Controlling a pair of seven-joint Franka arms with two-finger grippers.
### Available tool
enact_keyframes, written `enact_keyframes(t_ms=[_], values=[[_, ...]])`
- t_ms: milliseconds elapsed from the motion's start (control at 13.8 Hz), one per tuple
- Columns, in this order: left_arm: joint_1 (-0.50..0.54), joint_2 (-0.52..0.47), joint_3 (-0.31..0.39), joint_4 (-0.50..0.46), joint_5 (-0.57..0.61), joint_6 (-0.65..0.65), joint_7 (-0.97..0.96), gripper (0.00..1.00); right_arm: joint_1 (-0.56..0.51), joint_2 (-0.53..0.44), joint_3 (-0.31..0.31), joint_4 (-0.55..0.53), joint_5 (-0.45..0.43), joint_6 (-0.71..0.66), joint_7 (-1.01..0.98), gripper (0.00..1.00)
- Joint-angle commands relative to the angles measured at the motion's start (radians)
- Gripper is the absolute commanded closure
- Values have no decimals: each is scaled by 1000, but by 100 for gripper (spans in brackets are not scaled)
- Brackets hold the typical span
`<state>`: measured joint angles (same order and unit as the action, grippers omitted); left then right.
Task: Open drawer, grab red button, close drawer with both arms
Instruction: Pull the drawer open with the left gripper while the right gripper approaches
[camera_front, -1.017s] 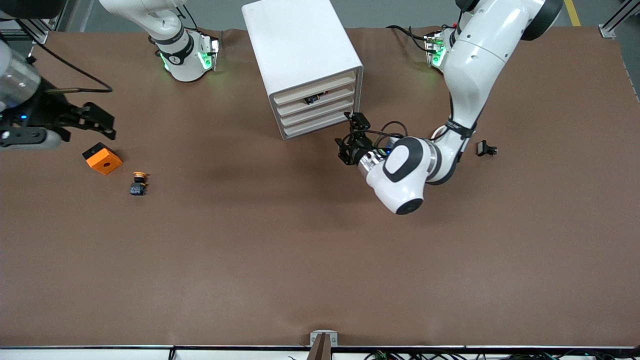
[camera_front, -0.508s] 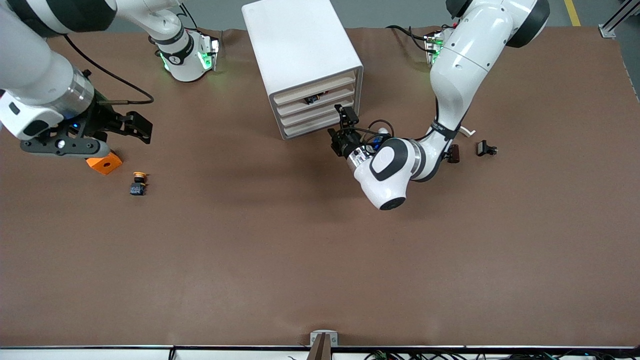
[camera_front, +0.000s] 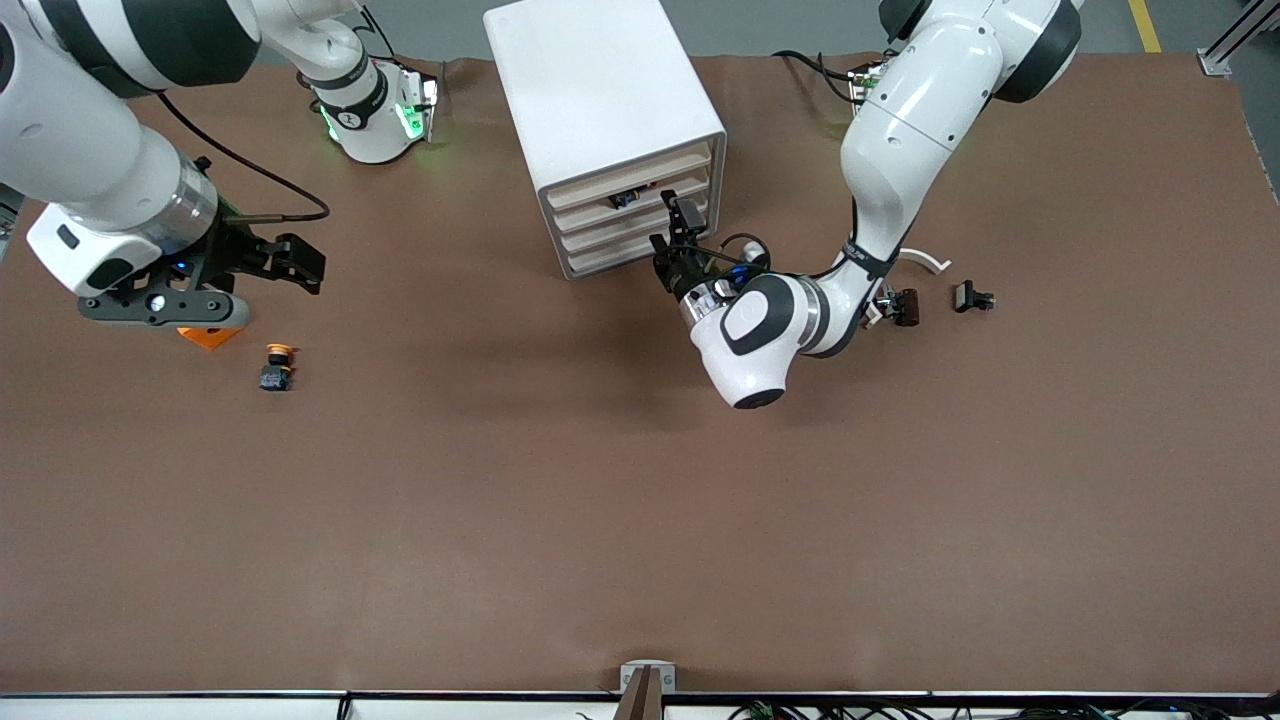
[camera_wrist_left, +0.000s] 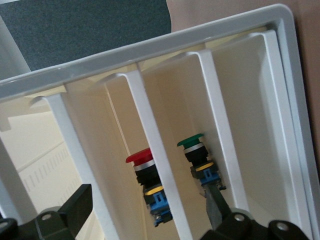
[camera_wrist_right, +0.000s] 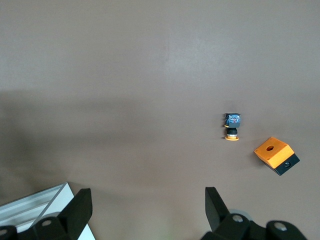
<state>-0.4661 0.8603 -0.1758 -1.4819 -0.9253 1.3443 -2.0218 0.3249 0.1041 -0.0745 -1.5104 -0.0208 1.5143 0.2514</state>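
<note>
The white cabinet (camera_front: 600, 110) stands near the robots' bases, with four stacked cream drawer fronts. The second drawer from the top (camera_front: 640, 196) shows a dark item (camera_front: 623, 199) in its gap. My left gripper (camera_front: 673, 230) is open right at the drawer fronts, at the cabinet's end toward the left arm. In the left wrist view its gripper (camera_wrist_left: 145, 220) straddles a drawer front (camera_wrist_left: 149, 130). The red-capped button (camera_wrist_left: 139, 157) lies inside, beside a green-capped one (camera_wrist_left: 191, 141). My right gripper (camera_front: 300, 265) is open and empty over the table beside the orange cube (camera_front: 208, 336).
A yellow-capped button (camera_front: 277, 366) lies nearer the front camera than the orange cube; both show in the right wrist view, the button (camera_wrist_right: 231, 127) and the cube (camera_wrist_right: 276, 155). Two small black parts (camera_front: 973, 297) (camera_front: 905, 306) and a white curved piece (camera_front: 925, 260) lie toward the left arm's end.
The left gripper has moved toward the cabinet and now sits at the drawer fronts. The right arm has swung in from the table's end, and its hand now covers most of the orange cube.
</note>
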Motion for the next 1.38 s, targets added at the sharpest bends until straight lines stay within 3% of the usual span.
enact_keyframes(t_ms=[0, 290, 436, 726, 1307], values=[[1, 48, 13, 20, -40, -20, -9, 0, 16, 6, -7, 9, -1, 0, 22, 0], [-5, 75, 13, 20, -50, -22, -31, 16, 5, 11, -10, 13, 90, 4, 25, 0], [-3, 75, 13, 20, -79, -24, -54, 18, 6, 11, -10, 15, 90, 3, 25, 0], [-9, 75, 13, 18, -89, -31, -84, 32, 17, 12, -10, 15, 91, 7, 26, 0], [-60, 75, 9, 12, -87, -33, -159, 39, 66, 12, -8, 16, 134, 6, 212, 0]])
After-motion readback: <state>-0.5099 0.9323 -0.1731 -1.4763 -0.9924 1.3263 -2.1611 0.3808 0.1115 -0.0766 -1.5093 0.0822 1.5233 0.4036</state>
